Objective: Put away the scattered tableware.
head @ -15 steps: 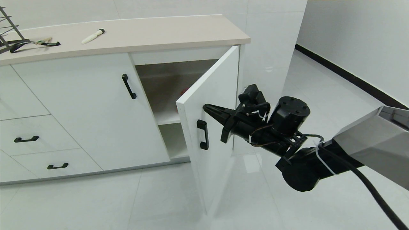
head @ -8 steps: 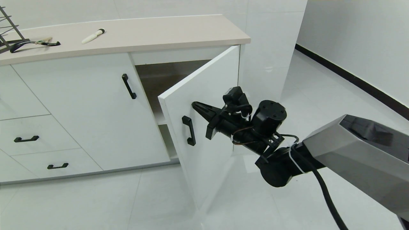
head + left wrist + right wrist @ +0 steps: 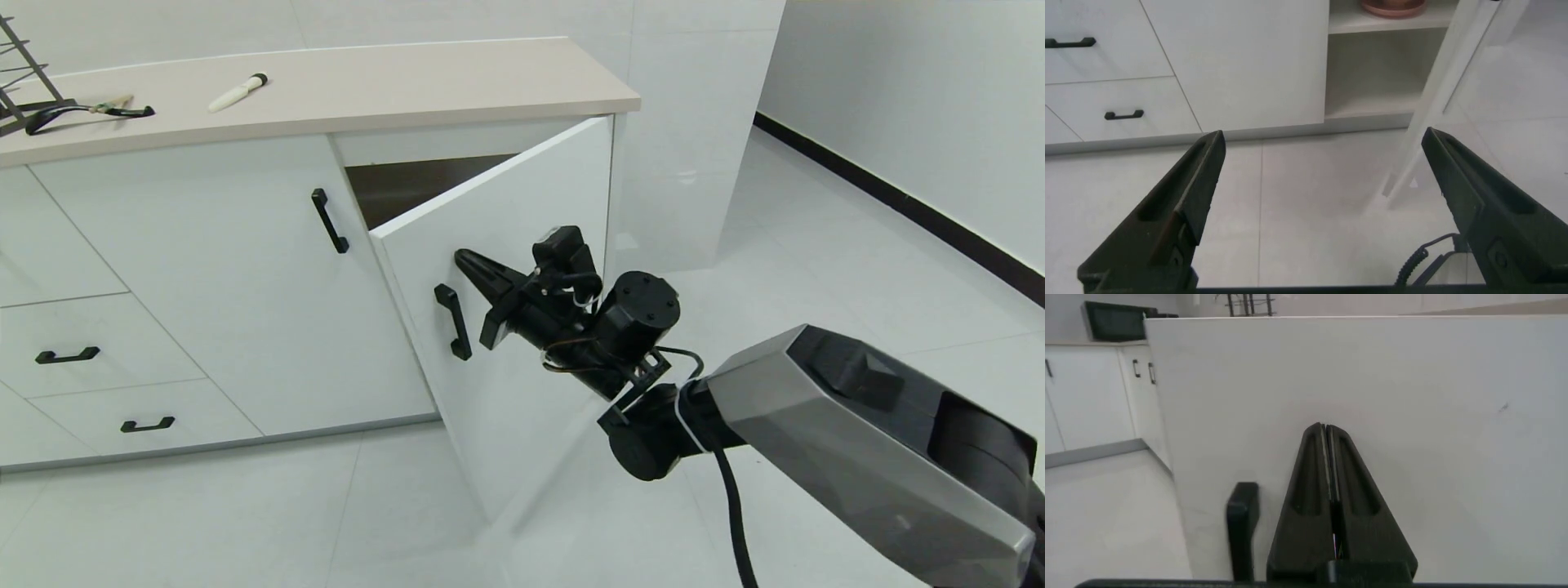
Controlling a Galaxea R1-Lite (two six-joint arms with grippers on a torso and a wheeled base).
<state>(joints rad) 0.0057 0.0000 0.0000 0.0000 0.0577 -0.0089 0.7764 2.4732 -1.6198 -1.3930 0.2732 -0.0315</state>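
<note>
One handle (image 3: 453, 322) beside right pincer (image 3: 464, 260)

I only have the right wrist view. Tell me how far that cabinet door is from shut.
Observer: In the head view the door stands ajar, with a dark gap showing above its top edge.
Operator: Report what's inside.
Observer: The left wrist view shows a reddish dish on the cabinet shelf.
Operator: Give me the left claw's state.
Observer: The left claw is open, pointing at the cabinet.
</note>
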